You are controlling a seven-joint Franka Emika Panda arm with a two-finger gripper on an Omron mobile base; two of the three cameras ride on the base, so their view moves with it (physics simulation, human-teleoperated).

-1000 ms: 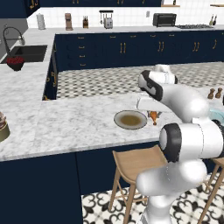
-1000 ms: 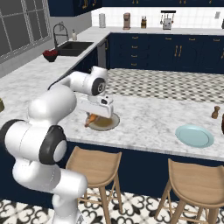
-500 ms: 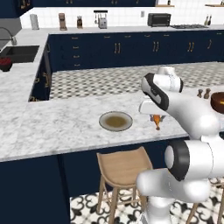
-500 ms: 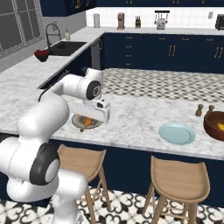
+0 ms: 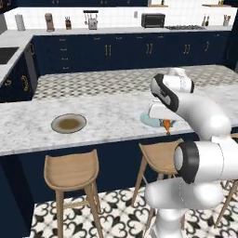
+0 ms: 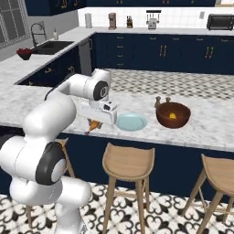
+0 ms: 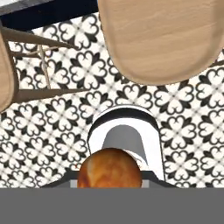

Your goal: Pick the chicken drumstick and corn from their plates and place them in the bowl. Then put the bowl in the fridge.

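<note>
table [image 5: 107,116]: white marble island | stools: 3 wooden [image 5: 72,169] [image 5: 160,155] at table's near edge | floor [image 5: 116,216]: black-and-white patterned tile below stools | shakers [image 6: 162,99]: 2 small, on table | toaster oven [image 5: 152,20]: on back counter behind table | sink [image 6: 49,45]: far left of table, red item [image 6: 23,53] beside it

I see a white marbled counter [image 5: 107,118] running across in front of me, with wooden stools [image 5: 72,169] on the patterned floor [image 5: 116,209] below its front edge. On it, to my left, lies the brownish plate [image 5: 69,123], well apart from the light blue plate [image 6: 131,122]. Just right of the blue plate stands the bowl [image 6: 173,114] with the yellow corn [image 6: 172,115] inside, and two small shakers [image 6: 162,100] stand touching the counter behind it.
</note>
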